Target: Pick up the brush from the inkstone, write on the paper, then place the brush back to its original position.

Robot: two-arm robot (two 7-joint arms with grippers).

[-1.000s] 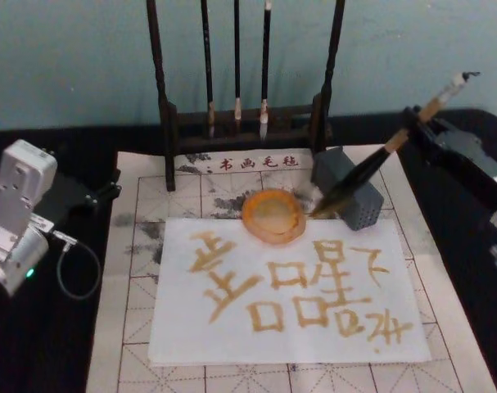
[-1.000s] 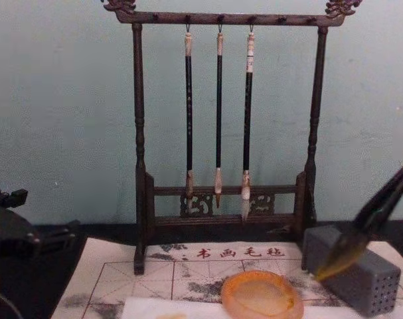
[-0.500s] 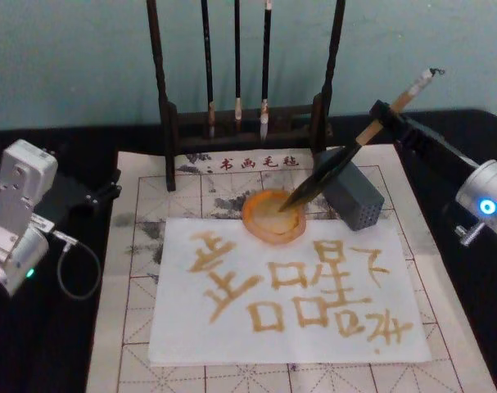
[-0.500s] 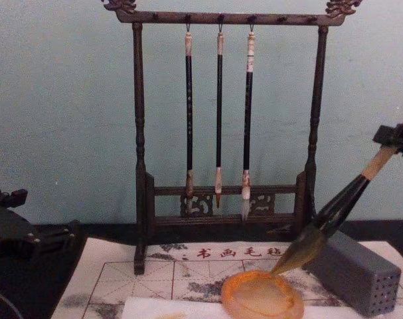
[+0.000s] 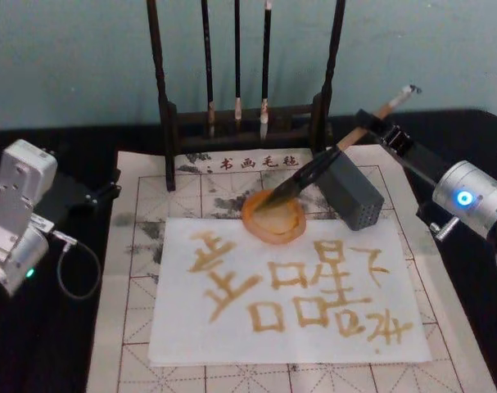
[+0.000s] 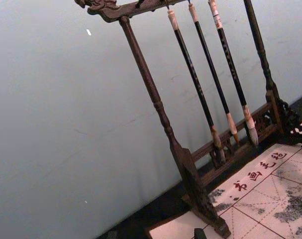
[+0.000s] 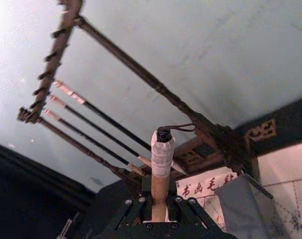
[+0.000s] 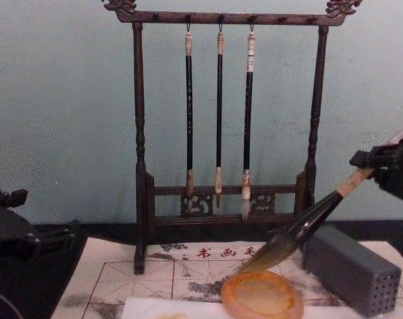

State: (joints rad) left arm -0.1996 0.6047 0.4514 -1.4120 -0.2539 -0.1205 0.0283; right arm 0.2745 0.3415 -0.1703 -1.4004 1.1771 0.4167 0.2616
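Judging by the paper (image 5: 232, 336), which lay just in front of the inkstone (image 5: 274, 239) and was covered in amber characters, the writing looked done.

- Remaining: laying the brush (image 5: 330, 155) down and letting go.
- Right gripper (image 5: 377, 124): stood up and to the right of the inkstone, clamped on the tan handle below its capped end.
- Brush: slanted down toward the inkstone, with the bristles at its far rim; whether they touched it, I could not tell.
- Grey holed block (image 5: 353, 196): sat just right of the inkstone, close by the shaft.
- Left gripper (image 5: 101, 192): was parked well to the left of the inkstone.
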